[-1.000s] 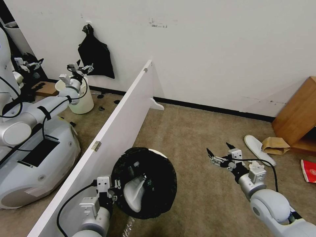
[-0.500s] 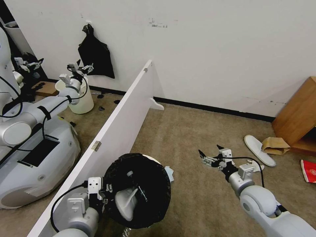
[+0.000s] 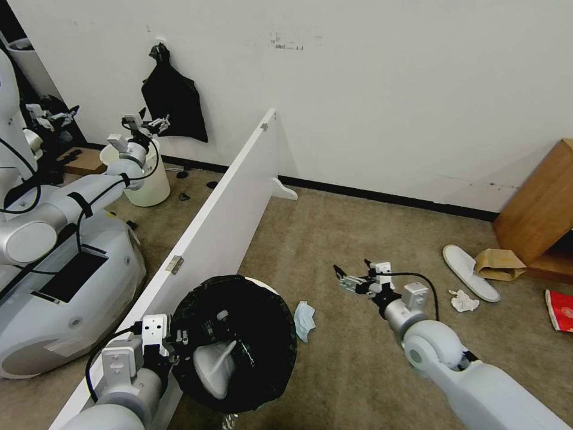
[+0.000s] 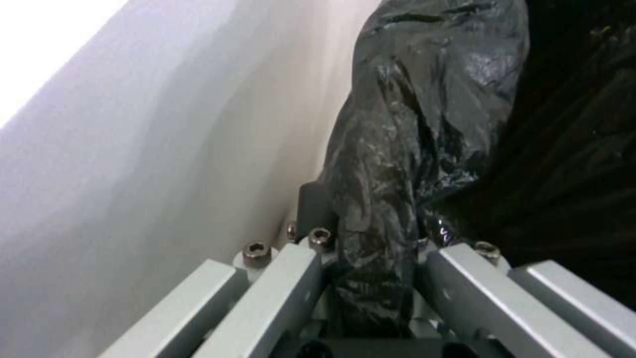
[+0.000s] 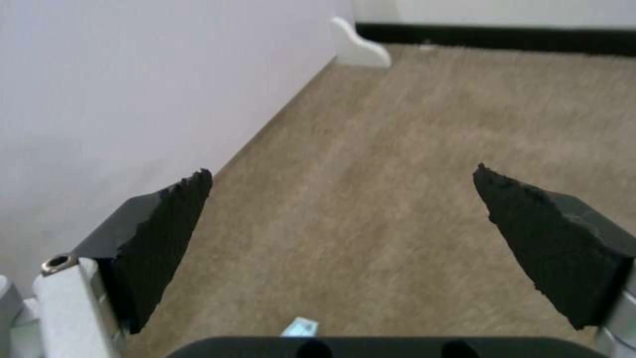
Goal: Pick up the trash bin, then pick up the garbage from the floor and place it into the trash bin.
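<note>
Currently: left gripper (image 3: pixel 179 346) low at the head view's lower left, clamped on the rim of the trash bin (image 3: pixel 239 343), fingers (image 4: pixel 311 268) pinching a fold of the crinkled black liner bag (image 4: pixel 397 164) on either side. Bin held off the carpet, tilted, mouth toward the camera, hard against the white partition board (image 3: pixel 221 227) on its left. Inside the bin: a white slipper (image 3: pixel 212 370) and a clear bottle (image 3: pixel 224 325), partly hidden by liner folds. Right gripper (image 3: pixel 352 275) out over bare carpet (image 3: pixel 334 233) at centre, black-tipped fingers (image 5: pixel 159 233) spread wide apart, holding nothing; from the right wrist view, the partition to one side and its white foot (image 5: pixel 357 44) by the black baseboard farther off. Light-blue crumpled tissue (image 3: pixel 303 319) on the floor just beside the bin, between bin and right gripper, touching neither gripper. Further right on the carpet: white crumpled tissue (image 3: pixel 464 300), near a second white slipper (image 3: pixel 468 272); brown paper bag (image 3: pixel 498 263) touching that slipper's far end, against the wooden cabinet (image 3: pixel 537 209). Red flat item (image 3: pixel 560 310) at the right edge, type unclear. Beyond the partition, left: another robot (image 3: pixel 59 269), a pale unlined bucket (image 3: pixel 146 179), a black bag (image 3: pixel 173 101) hanging on the wall.
</note>
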### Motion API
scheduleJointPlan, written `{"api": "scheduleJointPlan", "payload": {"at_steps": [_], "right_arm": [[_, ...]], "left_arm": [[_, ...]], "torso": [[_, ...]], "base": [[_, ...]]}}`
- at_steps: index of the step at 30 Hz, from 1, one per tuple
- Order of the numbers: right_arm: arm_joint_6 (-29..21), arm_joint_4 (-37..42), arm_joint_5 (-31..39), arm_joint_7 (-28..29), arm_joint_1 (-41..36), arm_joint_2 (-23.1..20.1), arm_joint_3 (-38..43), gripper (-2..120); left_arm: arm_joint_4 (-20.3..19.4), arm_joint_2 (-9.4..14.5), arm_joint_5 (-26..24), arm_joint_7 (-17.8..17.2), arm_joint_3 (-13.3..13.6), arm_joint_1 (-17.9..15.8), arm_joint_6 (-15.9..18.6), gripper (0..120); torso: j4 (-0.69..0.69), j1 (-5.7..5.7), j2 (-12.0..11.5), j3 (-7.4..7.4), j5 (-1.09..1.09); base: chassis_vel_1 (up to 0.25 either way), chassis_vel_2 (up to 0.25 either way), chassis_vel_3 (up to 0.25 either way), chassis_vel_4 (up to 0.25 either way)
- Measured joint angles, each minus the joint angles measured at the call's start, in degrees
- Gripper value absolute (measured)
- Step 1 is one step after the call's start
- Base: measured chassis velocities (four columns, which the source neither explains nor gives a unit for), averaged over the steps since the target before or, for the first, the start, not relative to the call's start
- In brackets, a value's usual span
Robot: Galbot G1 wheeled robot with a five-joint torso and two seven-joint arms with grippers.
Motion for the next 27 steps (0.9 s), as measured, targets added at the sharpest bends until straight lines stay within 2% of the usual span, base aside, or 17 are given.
{"api": "scheduleJointPlan", "payload": {"at_steps": [5, 10, 27], "right_arm": [[-0.71, -2.4, 2.24, 1.53, 2.41, 1.45, -4.21, 100], [-1.27, -4.0, 5.17, 3.59, 4.29, 2.49, -8.12, 100], [-4.67, -9.73, 11.78, 10.16, 10.93, 7.98, -16.91, 100]], "left_arm": [[0.0, 0.54, -2.84, -3.19, 0.29, -1.28, 0.21, 2], [0.01, 0.92, -4.07, -4.28, 0.56, -1.79, 0.21, 2], [0.09, 1.37, -5.75, -4.46, 0.24, -3.25, 0.08, 2]], "torso": [[0.0, 0.0, 0.0, 0.0, 0.01], [0.01, 0.0, 0.0, 0.0, 0.01], [0.01, 0.0, 0.0, 0.0, 0.0]], "base": [[0.0, 0.0, 0.0, 0.0], [0.0, 0.0, 0.0, 0.0], [0.0, 0.0, 0.0, 0.0]]}}
